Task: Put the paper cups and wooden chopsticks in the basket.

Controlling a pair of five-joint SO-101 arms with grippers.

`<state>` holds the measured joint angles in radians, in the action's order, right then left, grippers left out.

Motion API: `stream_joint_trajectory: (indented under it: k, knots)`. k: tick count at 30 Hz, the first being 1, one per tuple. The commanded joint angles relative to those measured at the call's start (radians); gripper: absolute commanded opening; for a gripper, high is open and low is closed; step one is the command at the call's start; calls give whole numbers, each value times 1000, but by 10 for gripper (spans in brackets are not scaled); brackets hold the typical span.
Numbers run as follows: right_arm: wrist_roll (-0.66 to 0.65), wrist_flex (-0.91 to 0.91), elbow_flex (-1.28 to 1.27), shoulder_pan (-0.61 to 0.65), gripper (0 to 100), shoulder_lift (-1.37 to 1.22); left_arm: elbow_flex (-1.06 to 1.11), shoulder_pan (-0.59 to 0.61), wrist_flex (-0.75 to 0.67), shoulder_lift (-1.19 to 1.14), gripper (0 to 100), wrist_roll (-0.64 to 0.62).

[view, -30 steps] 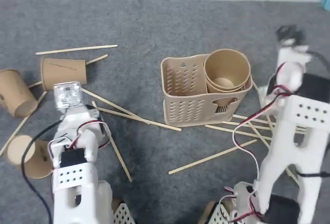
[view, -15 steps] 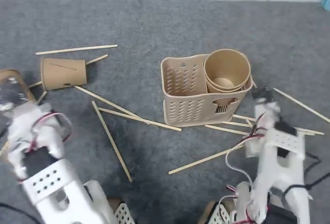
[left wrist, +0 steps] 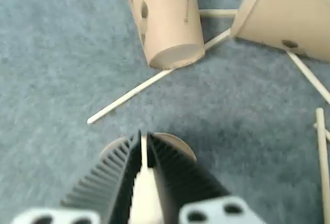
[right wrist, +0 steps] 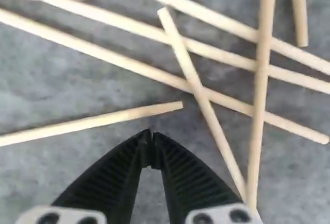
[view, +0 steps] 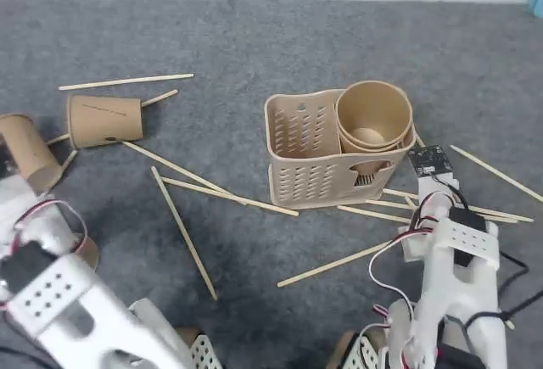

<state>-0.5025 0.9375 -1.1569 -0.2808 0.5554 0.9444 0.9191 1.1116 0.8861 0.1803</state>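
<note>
The tan basket (view: 316,165) stands mid-table with stacked paper cups (view: 373,116) in its right part. Two paper cups (view: 103,120) (view: 30,150) lie on their sides at the far left. A third cup (view: 85,251) peeks out beside my left arm (view: 47,280). My left gripper (left wrist: 144,137) is shut, tips just over that cup's rim (left wrist: 178,144). The two lying cups (left wrist: 165,23) (left wrist: 289,13) are beyond it. My right gripper (right wrist: 151,134) is shut just above crossed wooden chopsticks (right wrist: 201,87), right of the basket.
More chopsticks lie loose on the grey carpet: one at the far left back (view: 125,82), several in front of the basket (view: 225,195) (view: 182,233) (view: 348,259) and one at the right edge (view: 496,174). My right arm (view: 448,246) stands close to the basket's right front corner.
My left arm swung to the far left and rose over the third cup. My right arm drew back from beside the basket and lowered over the chopsticks.
</note>
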Motion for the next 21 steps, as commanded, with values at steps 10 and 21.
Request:
stream_joint_trajectory:
  k: [10,21]
  knots:
    - [-15,-10,2,-2,8,35,-271,-21,296,-373,13,130]
    - [-15,-10,2,-2,8,35,-114,-338,245,-371,13,-52]
